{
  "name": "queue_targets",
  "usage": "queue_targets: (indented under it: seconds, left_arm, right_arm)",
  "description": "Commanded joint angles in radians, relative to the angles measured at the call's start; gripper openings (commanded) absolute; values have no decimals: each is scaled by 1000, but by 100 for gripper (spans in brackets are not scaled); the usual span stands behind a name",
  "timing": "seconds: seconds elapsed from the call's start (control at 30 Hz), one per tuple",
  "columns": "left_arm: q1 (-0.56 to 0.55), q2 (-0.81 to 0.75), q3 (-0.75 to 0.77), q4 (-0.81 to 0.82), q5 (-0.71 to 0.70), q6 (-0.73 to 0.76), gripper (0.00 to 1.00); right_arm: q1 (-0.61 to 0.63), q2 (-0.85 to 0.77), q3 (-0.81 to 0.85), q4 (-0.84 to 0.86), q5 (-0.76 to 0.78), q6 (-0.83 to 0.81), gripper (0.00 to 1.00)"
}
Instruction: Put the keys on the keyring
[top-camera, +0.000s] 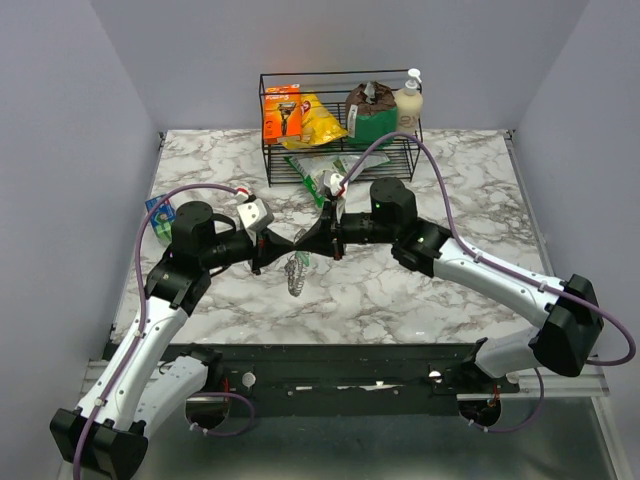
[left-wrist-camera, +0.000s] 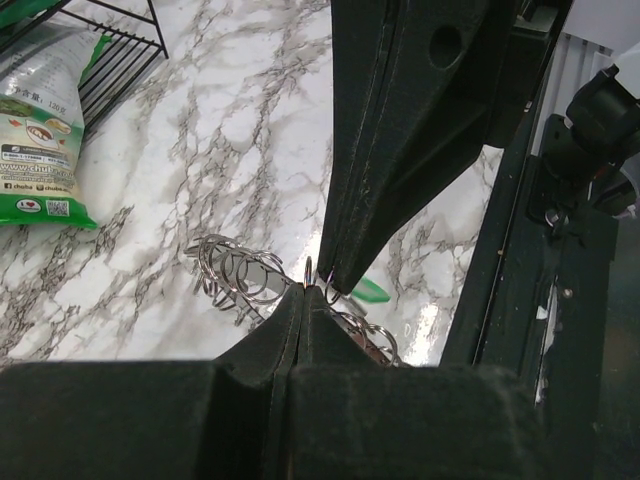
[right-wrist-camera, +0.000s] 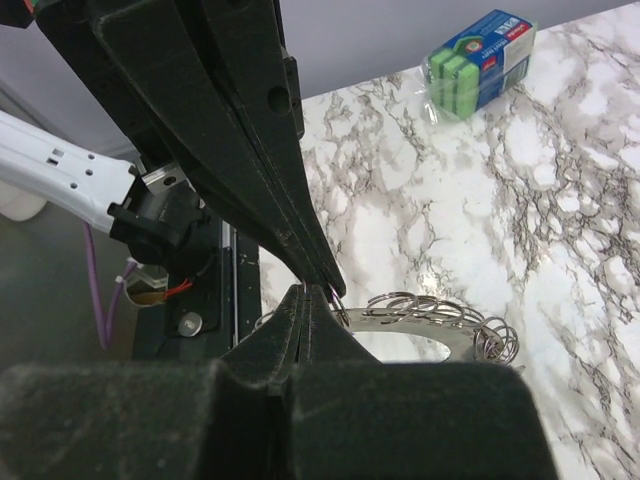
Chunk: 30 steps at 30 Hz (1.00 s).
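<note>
- Left fingers: pressed together to a point, with no gap between them. A thin silver loop shows right at the tips, but whether it is pinched cannot be confirmed. They sit over the middle of the counter, tip to tip with the opposite pair (a pack of green sponges lies beside this arm, near the left edge).
- Keyring: just beside and below the meeting tips. It appears as a bunch of silver loops and keys against the marble. It hangs in the air, clear of the surface. A green key head shows next to the tips in the left wrist view.
- Right fingers: likewise closed, with no gap. Their tips meet those of the left pair, and the wire loops fan out just beyond them. What they clamp, if anything, cannot be told.
- Snack packet: green and white, sticking out of the basket's lower level behind the right fingers.
- Wire basket: at the back of the counter. It holds an orange pack, a yellow bag, a green-wrapped item and a pump bottle.
</note>
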<state>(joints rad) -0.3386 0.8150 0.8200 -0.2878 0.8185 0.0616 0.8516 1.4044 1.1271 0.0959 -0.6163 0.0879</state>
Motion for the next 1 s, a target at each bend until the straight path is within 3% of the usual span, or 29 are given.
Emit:
queue_targets:
  seconds: [0.0,0.97]
  left_arm:
    - [-13,-5,19,-5,5,18,0]
    - [-20,-22,31,-14,-13,26,0]
  right_arm:
    - [7,-15,19,-30,75,-11,1]
    - [6,-59,-27,-58,187,-17,1]
